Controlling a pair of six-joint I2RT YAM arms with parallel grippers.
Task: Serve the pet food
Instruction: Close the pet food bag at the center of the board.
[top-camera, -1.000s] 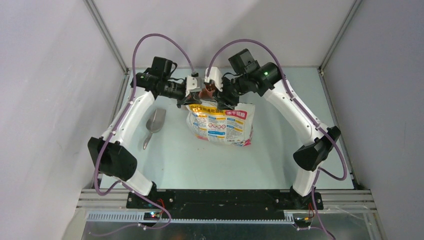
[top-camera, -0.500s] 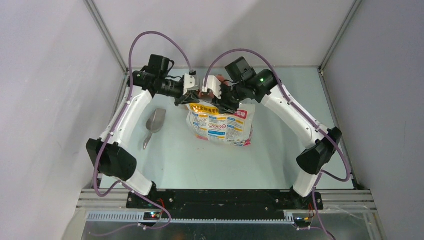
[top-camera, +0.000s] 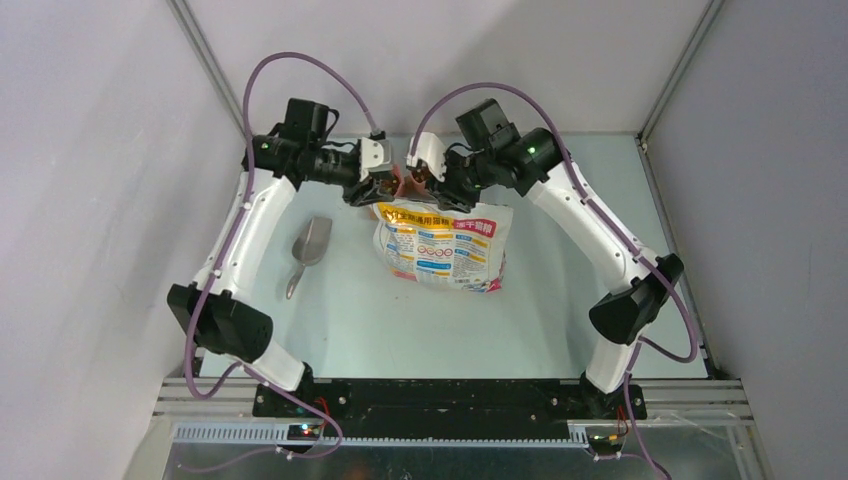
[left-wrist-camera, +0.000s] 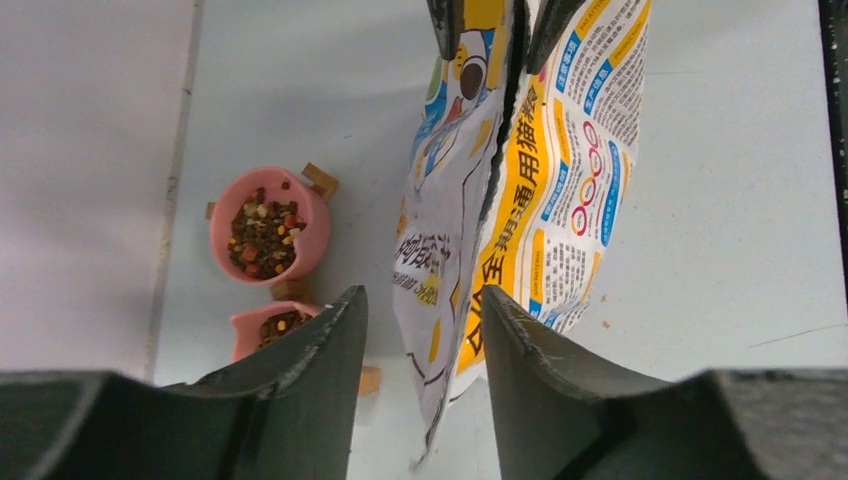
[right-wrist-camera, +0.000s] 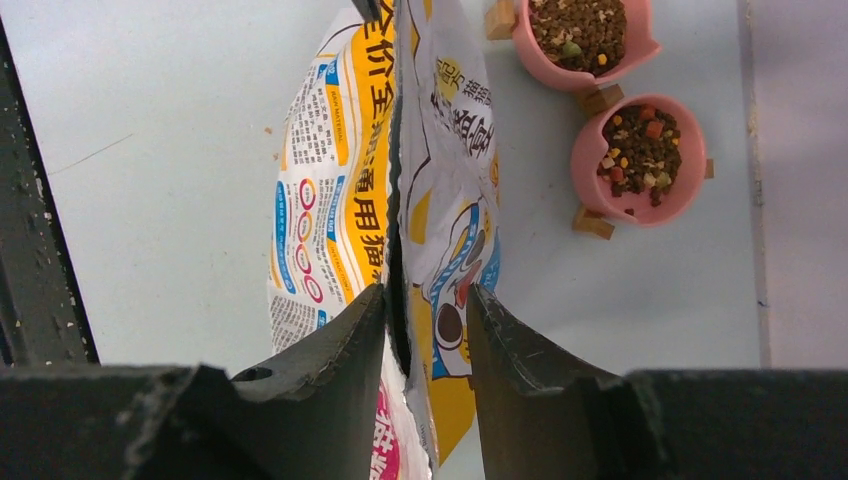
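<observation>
The table (top-camera: 560, 300) carries everything. Both arms reach to its far middle, the left arm (top-camera: 250, 225) and the right arm (top-camera: 590, 225) meeting almost tip to tip. Below their fingers is the printed bag (top-camera: 440, 250), its top edge up at the two grippers and its body spreading toward the arm bases.

The right gripper (right-wrist-camera: 427, 292) has its fingers part open around that top edge, one toward each printed face, with the fold standing in the gap between them. The left gripper (left-wrist-camera: 422, 300) has its fingers spread. The bag's edge stands in the gap with bare table showing beside one finger; whether the other finger touches it cannot be told.

The grey scoop (top-camera: 308, 248) lies flat on the table, well apart from the left fingers, toward the arm bases. Two pink bowls (right-wrist-camera: 590, 185) sit side by side past the fingertips, off to one side on the bag's cat-picture face, with small wooden blocks (right-wrist-camera: 595, 225) at their rims. The pet food (right-wrist-camera: 642, 148) fills both bowls: brown pellets with red, yellow and green bits.
</observation>
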